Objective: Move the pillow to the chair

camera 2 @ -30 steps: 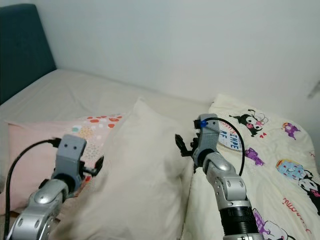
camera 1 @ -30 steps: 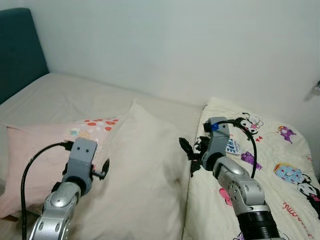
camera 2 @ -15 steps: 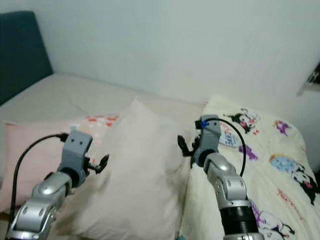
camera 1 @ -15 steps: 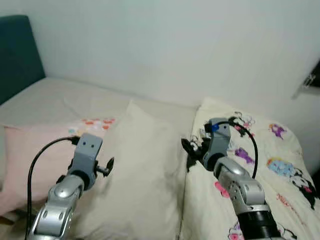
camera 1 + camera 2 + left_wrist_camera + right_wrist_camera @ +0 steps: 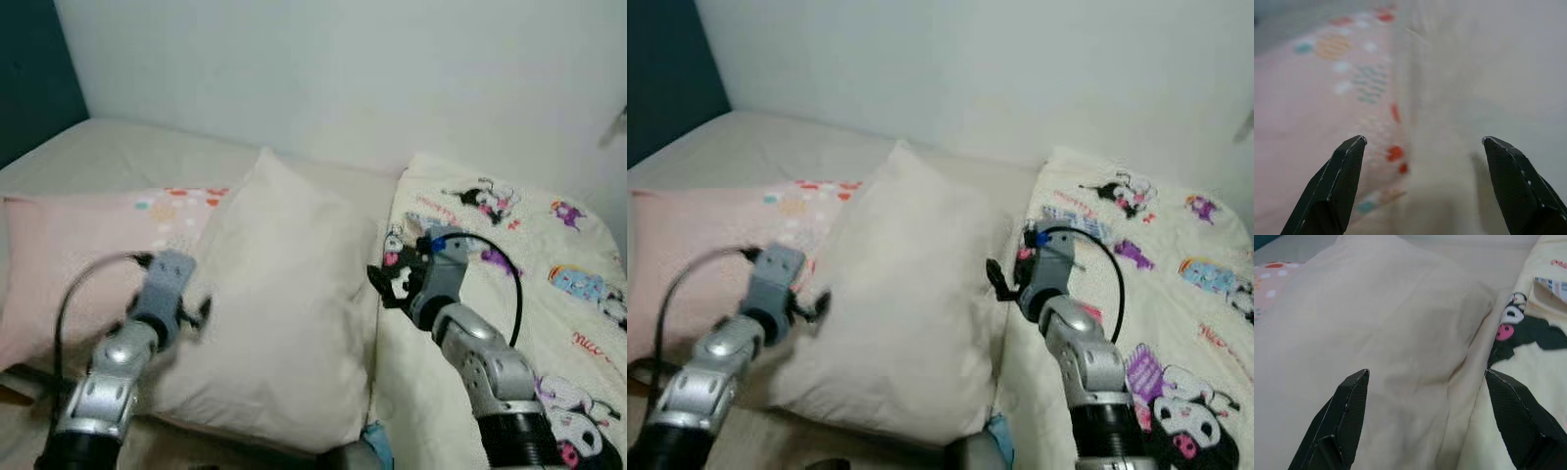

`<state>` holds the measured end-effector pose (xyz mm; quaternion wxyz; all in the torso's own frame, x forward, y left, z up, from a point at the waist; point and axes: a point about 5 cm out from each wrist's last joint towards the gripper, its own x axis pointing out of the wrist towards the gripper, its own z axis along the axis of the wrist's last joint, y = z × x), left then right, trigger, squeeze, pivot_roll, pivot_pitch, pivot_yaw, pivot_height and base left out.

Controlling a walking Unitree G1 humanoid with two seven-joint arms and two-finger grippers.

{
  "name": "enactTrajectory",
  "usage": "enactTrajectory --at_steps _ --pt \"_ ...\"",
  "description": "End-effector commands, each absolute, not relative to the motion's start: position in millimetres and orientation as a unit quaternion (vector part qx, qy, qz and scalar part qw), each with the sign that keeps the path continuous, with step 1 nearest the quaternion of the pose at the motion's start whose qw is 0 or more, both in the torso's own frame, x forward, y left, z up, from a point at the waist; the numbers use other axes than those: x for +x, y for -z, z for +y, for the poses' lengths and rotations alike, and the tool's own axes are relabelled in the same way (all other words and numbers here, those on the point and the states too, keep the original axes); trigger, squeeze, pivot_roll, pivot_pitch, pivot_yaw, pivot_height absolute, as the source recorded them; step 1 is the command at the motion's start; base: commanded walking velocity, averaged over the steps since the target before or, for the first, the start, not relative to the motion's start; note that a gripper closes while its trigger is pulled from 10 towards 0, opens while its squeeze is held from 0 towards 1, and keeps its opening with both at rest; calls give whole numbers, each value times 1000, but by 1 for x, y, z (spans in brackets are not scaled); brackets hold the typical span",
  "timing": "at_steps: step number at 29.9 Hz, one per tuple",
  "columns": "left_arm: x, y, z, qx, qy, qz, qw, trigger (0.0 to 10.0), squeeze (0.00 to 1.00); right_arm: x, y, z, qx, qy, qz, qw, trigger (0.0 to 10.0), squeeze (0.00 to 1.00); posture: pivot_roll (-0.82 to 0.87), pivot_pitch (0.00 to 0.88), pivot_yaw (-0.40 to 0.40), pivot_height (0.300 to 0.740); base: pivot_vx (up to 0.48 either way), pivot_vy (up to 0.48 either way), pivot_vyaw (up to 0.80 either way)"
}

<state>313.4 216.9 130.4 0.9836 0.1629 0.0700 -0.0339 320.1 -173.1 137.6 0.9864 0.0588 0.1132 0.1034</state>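
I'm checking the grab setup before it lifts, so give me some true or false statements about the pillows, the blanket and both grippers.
1. The plain cream pillow lies between the two grippers. True.
2. The left gripper is shut on the cream pillow. False: its fingers are spread open, straddling the seam where the cream pillow meets the pink patterned pillow.
3. The right gripper is open. True.
4. The cartoon-print blanket lies on the robot's left. False: it lies on its right.

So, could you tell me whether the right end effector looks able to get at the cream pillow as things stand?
Probably yes: the right end effector hovers open beside the cream pillow's right edge, with nothing between them.
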Motion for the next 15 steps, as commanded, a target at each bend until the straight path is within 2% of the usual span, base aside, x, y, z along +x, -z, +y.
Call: enactTrajectory --at_steps 1,5,15 --pt "320 -142 221 154 25 43 987 10000 0 316 -140 -174 68 -110 111 985 10000 0 -136 0 -85 570 0 0 0" --pt "328 -158 219 127 48 -8 991 10000 0 311 -140 -171 72 -123 110 984 10000 0 -142 0 -85 555 0 0 0" --pt "338 -156 203 72 135 4 988 10000 0 305 -143 -174 70 -125 113 983 10000 0 -165 14 -78 525 0 0 0"
